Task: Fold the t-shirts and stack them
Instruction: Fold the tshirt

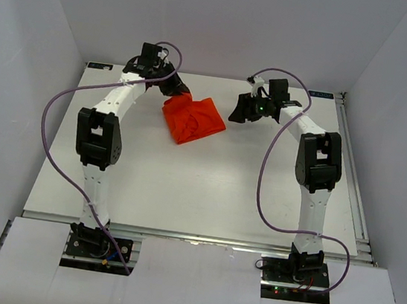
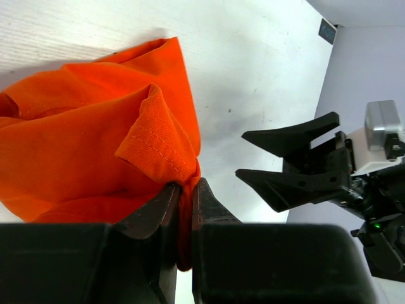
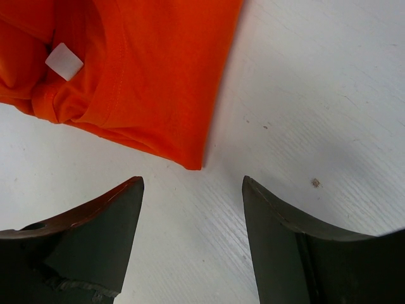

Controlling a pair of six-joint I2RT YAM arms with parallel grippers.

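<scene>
Bright orange-red soft fabric t-shirt (image 1: 193, 119) lies bunched at the far middle of the flat white worktop (image 1: 197, 196), between the two arms. It is partly doubled over, with loose ridges and no tidy outline. Left gripper (image 2: 186, 190): jaws pinched narrow on a hemmed fold at the shirt's far-left edge, with cloth visibly sandwiched between them. How many layers it holds cannot be told. Right gripper (image 3: 193, 180): jaws wide apart, holding nothing, poised just beside the shirt's pointed corner and not touching it; bare worktop shows between the fingers. A small white square label (image 3: 64, 61) sits among the collar folds in the right wrist view. Judgement: the step in hand is the left gripper's: to carry the cloth it holds and let go, before the right gripper closes. After that, the right gripper should come in low, slide one finger under that corner and close on the hem alone. The left pinch should keep its cloth raised as it moves, and let go before the right closes; otherwise the shirt is likely to drag leftward, out of reach. Risk: catching several layers would lock the bunching in.
</scene>
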